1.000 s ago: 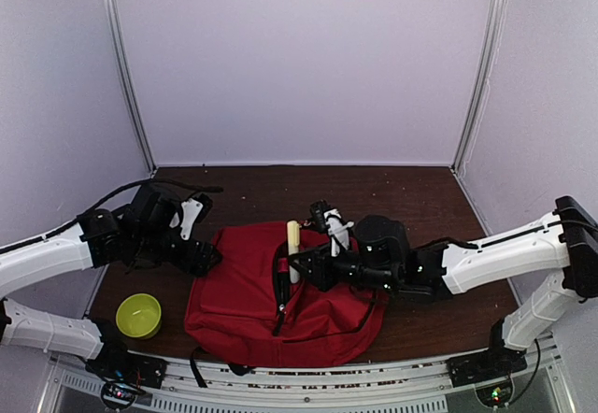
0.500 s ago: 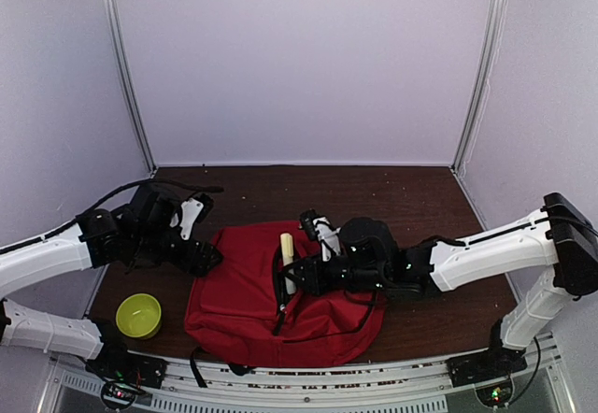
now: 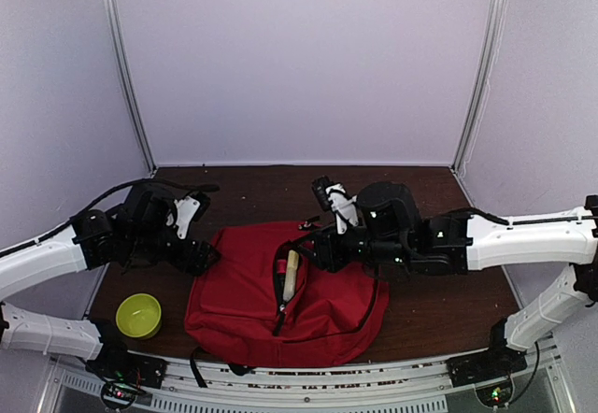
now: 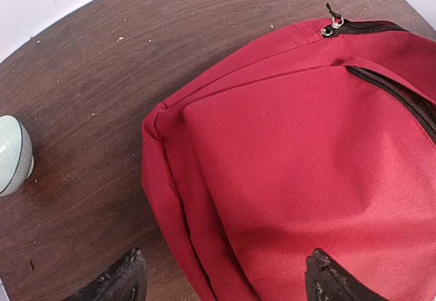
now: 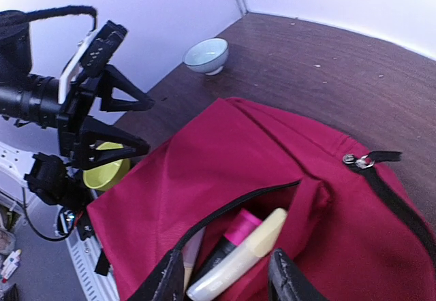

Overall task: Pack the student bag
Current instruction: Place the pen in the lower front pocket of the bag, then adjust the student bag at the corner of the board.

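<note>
Slumping on the surface [image 3: 420,198] by its near edge, centre: student bag [image 3: 243,291], likely soft, light, floppy | hold: zip-opening rim or corner seam | right gripper [image 5: 225,280] parted over the opening, holding nothing | left gripper [image 4: 225,280] wide, straddling the bag's left-edge corner

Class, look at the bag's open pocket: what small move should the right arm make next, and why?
Probably nudge the cream tube deeper into the student bag. It lies exposed in the open pocket mouth, between the open fingers of the right gripper.
</note>
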{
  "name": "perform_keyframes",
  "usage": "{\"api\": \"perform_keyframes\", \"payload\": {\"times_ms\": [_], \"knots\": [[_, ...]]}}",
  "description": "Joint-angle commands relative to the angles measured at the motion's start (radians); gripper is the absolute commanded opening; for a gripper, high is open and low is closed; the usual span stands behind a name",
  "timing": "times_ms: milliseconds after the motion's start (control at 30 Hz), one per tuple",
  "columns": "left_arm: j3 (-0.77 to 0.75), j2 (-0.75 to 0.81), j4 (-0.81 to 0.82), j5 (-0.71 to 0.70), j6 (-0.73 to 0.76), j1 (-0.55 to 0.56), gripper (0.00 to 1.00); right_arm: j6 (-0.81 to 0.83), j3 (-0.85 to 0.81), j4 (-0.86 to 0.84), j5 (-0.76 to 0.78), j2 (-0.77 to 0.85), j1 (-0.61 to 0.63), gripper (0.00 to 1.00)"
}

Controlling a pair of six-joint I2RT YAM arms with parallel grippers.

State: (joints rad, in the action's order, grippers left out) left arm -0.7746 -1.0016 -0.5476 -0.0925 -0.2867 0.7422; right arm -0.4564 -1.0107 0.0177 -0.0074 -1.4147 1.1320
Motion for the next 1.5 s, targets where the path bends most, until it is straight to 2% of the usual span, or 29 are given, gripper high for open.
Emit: {"api": "perform_keyframes", "payload": {"times_ms": [0,133,200,267,400,567,700,833,900,967,1100,1233,1367,1467], "knots": [[0.001,0.064,-0.017,-0.005,-0.028,-0.003,0.82,0.125,-0.137,0.298,0.175,0.021,-0.040,0.43],[0.067,0.151,-0.007,-0.006,-0.108,-0.003,0.82,0.166,-0.236,0.544,0.194,-0.035,-0.081,0.46],[0.102,0.167,0.001,-0.003,-0.148,-0.004,0.84,0.168,-0.243,0.611,0.206,-0.041,-0.119,0.47],[0.128,0.163,0.002,0.011,-0.181,-0.003,0.84,0.163,-0.204,0.637,0.197,-0.024,-0.168,0.50],[0.171,0.138,0.035,0.051,-0.214,-0.003,0.86,0.156,-0.111,0.647,0.113,0.005,-0.249,0.65],[0.195,0.091,0.078,0.076,-0.214,-0.003,0.86,0.152,-0.023,0.606,0.011,-0.022,-0.281,0.65],[0.203,0.064,0.108,0.096,-0.212,-0.003,0.86,0.145,-0.003,0.576,-0.065,-0.070,-0.323,0.54],[0.219,0.057,0.135,0.122,-0.216,-0.002,0.83,0.134,-0.007,0.498,-0.161,-0.085,-0.374,0.20],[0.226,0.066,0.154,0.133,-0.217,0.006,0.82,0.129,-0.026,0.452,-0.193,-0.092,-0.395,0.08],[0.231,0.081,0.179,0.133,-0.214,0.033,0.81,0.136,-0.070,0.417,-0.204,-0.119,-0.414,0.02],[0.221,0.091,0.227,0.081,-0.191,0.157,0.80,0.170,-0.179,0.329,-0.195,-0.199,-0.450,0.01],[0.161,0.042,0.225,0.022,-0.161,0.279,0.80,0.210,-0.325,0.301,-0.194,-0.295,-0.477,0.04],[0.066,-0.014,0.135,-0.087,-0.129,0.364,0.80,0.264,-0.444,0.343,-0.187,-0.339,-0.482,0.26],[0.003,-0.033,0.074,-0.158,-0.123,0.393,0.80,0.312,-0.441,0.325,-0.195,-0.290,-0.483,0.36]]}}
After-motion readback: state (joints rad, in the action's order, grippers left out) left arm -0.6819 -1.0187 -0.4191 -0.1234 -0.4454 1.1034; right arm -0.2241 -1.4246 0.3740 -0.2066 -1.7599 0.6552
